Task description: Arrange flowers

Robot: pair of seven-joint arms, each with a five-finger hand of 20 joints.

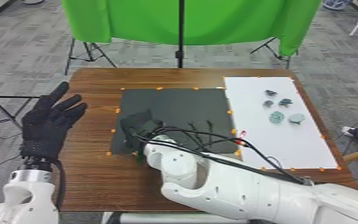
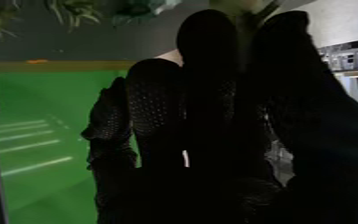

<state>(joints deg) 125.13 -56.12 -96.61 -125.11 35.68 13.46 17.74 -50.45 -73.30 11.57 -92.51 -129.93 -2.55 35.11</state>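
Observation:
My left hand (image 1: 47,125) is open at the table's left side, away from the flowers. Over the left part of the black mat (image 1: 167,102) is my right hand (image 1: 138,126), partly hidden by its arm and cables. Dark, thin plant-like shapes (image 1: 198,131) lie on the mat beside it. Several small bluish-green flower heads (image 1: 277,117) rest on the white sheet (image 1: 257,142). In the right wrist view my right hand (image 2: 206,110) has its fingers curled, and green sprigs (image 2: 73,9) are beyond them. A pale greenish thing (image 2: 247,4) shows between fingertip and thumb; whether they touch it is unclear.
The brown wooden table (image 1: 95,192) has orange tape bits around the mat and sheet. My right arm (image 1: 238,192) and loose black cables cross the front of the mat and sheet. A green cloth (image 1: 131,22) hangs on a stand behind the table.

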